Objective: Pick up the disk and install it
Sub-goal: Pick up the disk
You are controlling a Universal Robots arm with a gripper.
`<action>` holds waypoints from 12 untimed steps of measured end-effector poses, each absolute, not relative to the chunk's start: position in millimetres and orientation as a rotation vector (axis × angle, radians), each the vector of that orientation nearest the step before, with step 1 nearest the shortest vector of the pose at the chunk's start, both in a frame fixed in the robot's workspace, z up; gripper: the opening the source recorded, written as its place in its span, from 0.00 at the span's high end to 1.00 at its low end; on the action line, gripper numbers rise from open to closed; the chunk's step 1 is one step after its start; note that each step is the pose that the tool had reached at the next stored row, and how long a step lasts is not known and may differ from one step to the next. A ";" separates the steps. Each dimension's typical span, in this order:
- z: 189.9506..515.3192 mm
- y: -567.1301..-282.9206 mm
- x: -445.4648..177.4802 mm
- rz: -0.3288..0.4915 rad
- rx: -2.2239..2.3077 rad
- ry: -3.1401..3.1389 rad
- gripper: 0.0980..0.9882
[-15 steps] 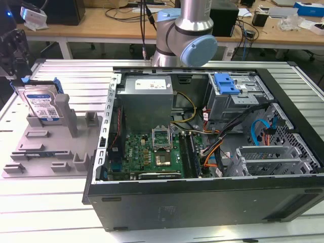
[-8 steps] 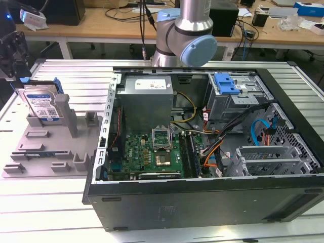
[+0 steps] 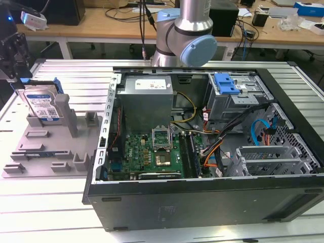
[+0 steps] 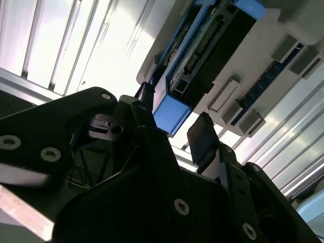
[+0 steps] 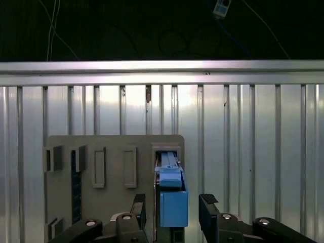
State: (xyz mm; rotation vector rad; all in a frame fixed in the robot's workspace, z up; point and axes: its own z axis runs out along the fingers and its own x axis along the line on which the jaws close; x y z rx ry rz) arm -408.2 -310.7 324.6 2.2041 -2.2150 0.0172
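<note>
The disk (image 3: 42,104), a silver drive with a white-and-blue label in a blue carrier, stands upright in the grey fixture tray (image 3: 48,152) at the exterior view's left. My gripper (image 3: 15,63) hangs just above its top end. In the first wrist view the disk's blue end (image 5: 173,202) sits between my two black fingers (image 5: 207,206), with a gap on each side; the gripper (image 5: 173,206) is open. The second wrist view shows the same blue end (image 4: 171,114) between the fingers (image 4: 202,137) of the gripper (image 4: 174,126), and the fixture tray (image 4: 283,20) behind it.
An open computer case (image 3: 202,197) lies to the exterior view's right of the tray, with a motherboard (image 3: 152,152), cables and a drive bay carrying a blue latch (image 3: 226,84). The slatted metal table (image 5: 253,152) carries everything. The arm's base (image 3: 185,35) stands behind the case.
</note>
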 end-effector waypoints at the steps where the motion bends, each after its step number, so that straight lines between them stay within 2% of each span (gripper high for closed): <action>1: 323.8 -310.7 -408.2 0.017 2.204 -2.215 0.50; 9: 315.9 -310.7 -409.1 0.017 2.204 -2.215 0.50; 10: 314.5 -310.7 -409.2 0.017 2.204 -2.215 0.60; 12: 311.9 -310.7 -409.4 0.017 2.204 -2.215 0.60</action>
